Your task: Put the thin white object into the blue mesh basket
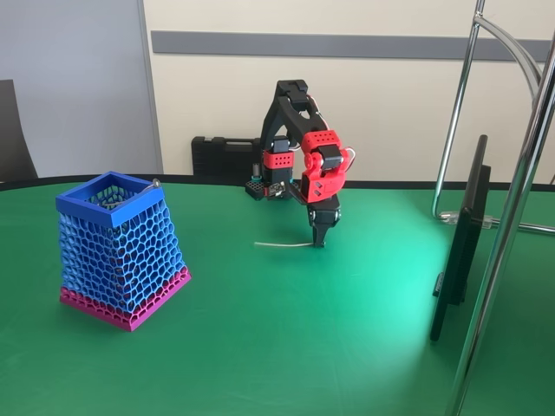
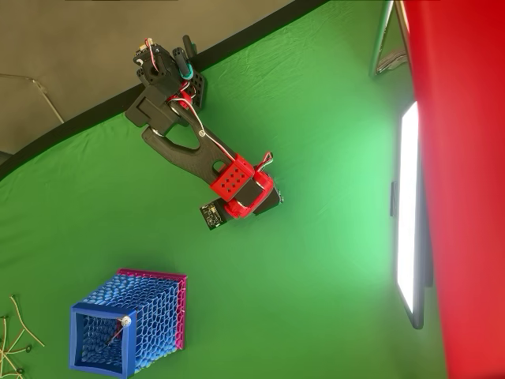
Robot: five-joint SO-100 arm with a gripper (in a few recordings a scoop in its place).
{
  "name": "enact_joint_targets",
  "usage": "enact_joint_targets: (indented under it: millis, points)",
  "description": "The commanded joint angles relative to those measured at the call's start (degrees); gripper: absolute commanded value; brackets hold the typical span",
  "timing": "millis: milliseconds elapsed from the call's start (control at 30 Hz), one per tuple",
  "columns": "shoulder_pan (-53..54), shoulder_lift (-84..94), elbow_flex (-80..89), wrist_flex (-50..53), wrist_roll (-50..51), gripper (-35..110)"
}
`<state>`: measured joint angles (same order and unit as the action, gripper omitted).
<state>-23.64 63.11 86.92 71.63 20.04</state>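
Pinching thin white object (image 1: 282,245) at table, end effector (image 1: 321,236) closed.

black case (image 1: 224,157) at 12 o'clock, by wall | dark screen (image 1: 461,238) at 3 o'clock | chrome stand (image 1: 512,217) at 3 o'clock | green table (image 1: 286,347)

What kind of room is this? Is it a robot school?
Probably an office or lab set up for robot practice: a small robot arm on a green-covered table, a blue mesh basket, plain walls.
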Motion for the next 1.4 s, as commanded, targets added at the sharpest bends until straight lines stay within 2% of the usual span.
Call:
enact_joint_targets:
  millis: [0, 400, 667, 900, 1033, 1100, 1367]
  points:
    - [0.53, 0.62, -2.11, 0.26, -1.14, 1]
    - [10.46, 14.33, -16.08, -2.37, -12.13, 1]
    - [18.19, 29.27, -5.1, -25.66, -14.94, 1]
    - [24.35, 36.83, 8.17, -50.1, -11.25, 0]
    - [27.86, 37.71, 9.76, -58.71, -7.47, 0]
    - [29.88, 37.44, 9.23, -61.35, -5.01, 0]
    - [37.71, 30.41, 0.26, -61.26, 7.82, 0]
